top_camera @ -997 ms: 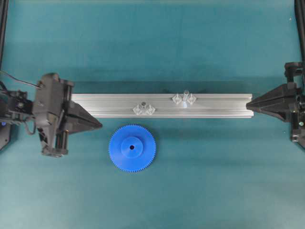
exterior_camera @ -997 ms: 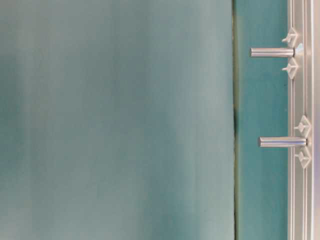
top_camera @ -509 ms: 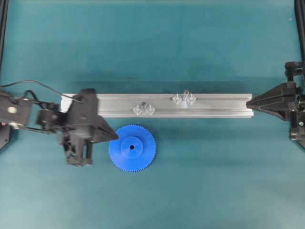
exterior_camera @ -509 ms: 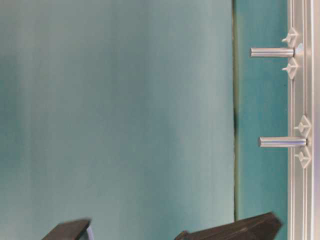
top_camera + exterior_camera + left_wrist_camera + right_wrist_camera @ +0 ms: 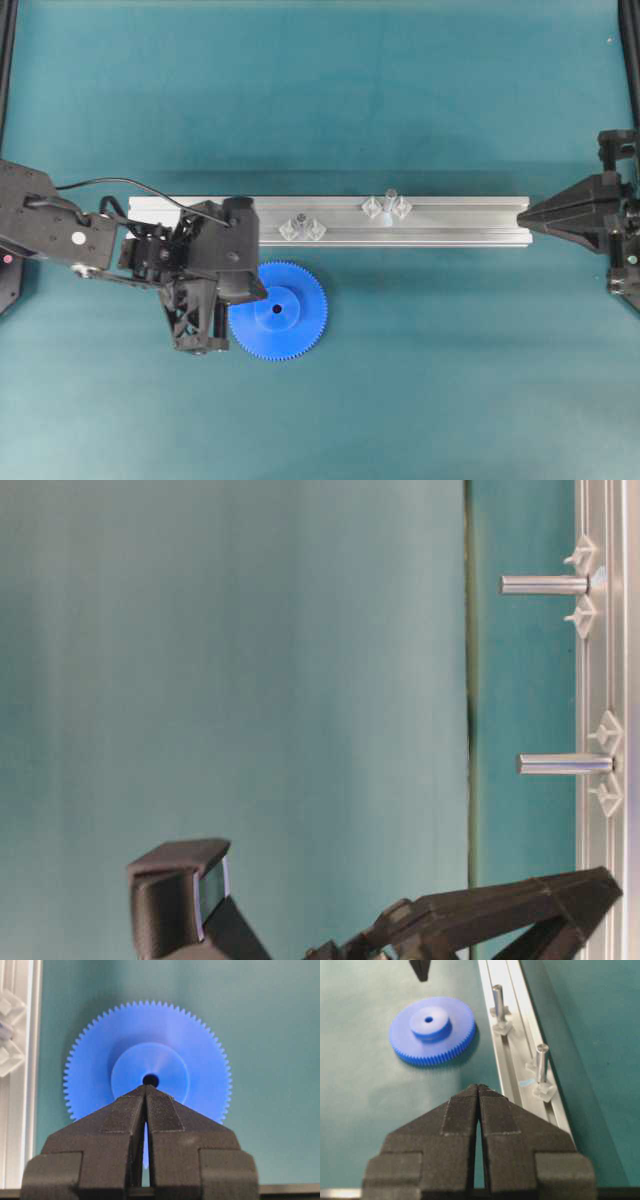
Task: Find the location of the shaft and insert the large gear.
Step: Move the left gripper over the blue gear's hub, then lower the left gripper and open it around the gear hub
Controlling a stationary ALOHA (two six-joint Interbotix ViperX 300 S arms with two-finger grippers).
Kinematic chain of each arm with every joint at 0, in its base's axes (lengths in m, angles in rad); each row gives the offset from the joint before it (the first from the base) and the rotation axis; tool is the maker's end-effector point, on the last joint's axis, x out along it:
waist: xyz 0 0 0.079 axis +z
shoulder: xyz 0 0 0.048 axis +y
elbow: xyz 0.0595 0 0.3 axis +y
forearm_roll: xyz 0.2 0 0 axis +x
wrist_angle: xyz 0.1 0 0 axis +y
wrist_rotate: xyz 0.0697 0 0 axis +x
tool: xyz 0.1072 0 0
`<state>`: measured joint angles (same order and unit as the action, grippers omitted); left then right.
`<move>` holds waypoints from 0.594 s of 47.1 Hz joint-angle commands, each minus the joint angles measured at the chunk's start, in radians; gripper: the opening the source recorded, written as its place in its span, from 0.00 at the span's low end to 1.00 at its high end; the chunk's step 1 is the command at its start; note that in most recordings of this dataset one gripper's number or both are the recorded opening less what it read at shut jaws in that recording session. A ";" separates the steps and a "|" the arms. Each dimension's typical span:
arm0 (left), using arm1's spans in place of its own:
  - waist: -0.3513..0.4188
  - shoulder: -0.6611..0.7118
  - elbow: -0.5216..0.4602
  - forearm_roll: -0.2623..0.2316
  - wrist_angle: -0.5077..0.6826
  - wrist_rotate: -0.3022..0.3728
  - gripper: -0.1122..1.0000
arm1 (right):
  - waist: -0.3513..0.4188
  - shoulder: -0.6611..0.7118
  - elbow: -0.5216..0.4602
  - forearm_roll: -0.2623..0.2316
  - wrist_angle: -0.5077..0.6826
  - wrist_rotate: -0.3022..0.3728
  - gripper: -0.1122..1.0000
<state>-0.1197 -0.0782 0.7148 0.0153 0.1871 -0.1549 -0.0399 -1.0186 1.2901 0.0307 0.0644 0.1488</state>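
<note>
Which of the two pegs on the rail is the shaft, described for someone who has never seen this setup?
Find the long aluminium rail lying across the teal table in the overhead view. Two small upright pegs stand on it; the shaft is the one farther from the large gear. Its two clear diamond-shaped brackets sit spaced apart on either side; the other peg has similar brackets but a dark tip.

The large gear [image 5: 278,311] was bright blue, the rail [image 5: 450,220] silvery, the table [image 5: 400,100] teal, both grippers black

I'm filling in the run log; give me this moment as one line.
left claw: shut, above large gear hub, holding nothing | right claw: shut, idle at rail end | large gear: flat on table | shaft: bare
</note>
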 commanded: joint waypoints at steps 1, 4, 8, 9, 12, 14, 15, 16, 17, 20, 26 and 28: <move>-0.006 0.003 -0.044 0.002 0.029 0.003 0.09 | -0.002 0.005 -0.008 0.002 -0.005 0.008 0.11; -0.006 0.018 -0.061 0.002 0.051 0.003 0.09 | -0.002 0.005 -0.006 0.002 -0.005 0.008 0.11; -0.006 0.037 -0.083 0.002 0.067 0.003 0.09 | -0.002 0.005 -0.005 0.002 -0.005 0.008 0.11; -0.006 0.040 -0.086 0.002 0.072 0.003 0.09 | -0.002 0.005 -0.005 0.000 -0.005 0.008 0.11; -0.006 0.054 -0.101 0.002 0.083 0.003 0.09 | -0.002 0.005 -0.005 0.002 -0.005 0.008 0.11; -0.006 0.063 -0.112 0.002 0.091 0.003 0.09 | -0.002 0.005 -0.003 0.002 -0.005 0.008 0.11; -0.006 0.067 -0.118 0.002 0.094 0.003 0.09 | -0.002 0.005 -0.003 0.002 -0.005 0.008 0.11; -0.008 0.072 -0.123 0.002 0.098 0.003 0.09 | -0.002 0.005 -0.003 0.002 -0.005 0.008 0.11; -0.006 0.080 -0.130 0.002 0.106 0.005 0.09 | -0.003 0.005 -0.002 0.002 -0.005 0.008 0.11; -0.006 0.094 -0.149 0.002 0.130 0.005 0.09 | -0.002 0.005 0.000 0.002 -0.005 0.008 0.11; -0.006 0.121 -0.190 0.002 0.199 0.006 0.09 | -0.002 0.005 0.000 0.002 -0.005 0.009 0.11; -0.006 0.132 -0.206 0.002 0.225 0.009 0.09 | -0.003 0.005 0.000 0.002 -0.005 0.009 0.11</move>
<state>-0.1197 0.0568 0.5538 0.0138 0.3789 -0.1503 -0.0399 -1.0201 1.3008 0.0307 0.0644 0.1488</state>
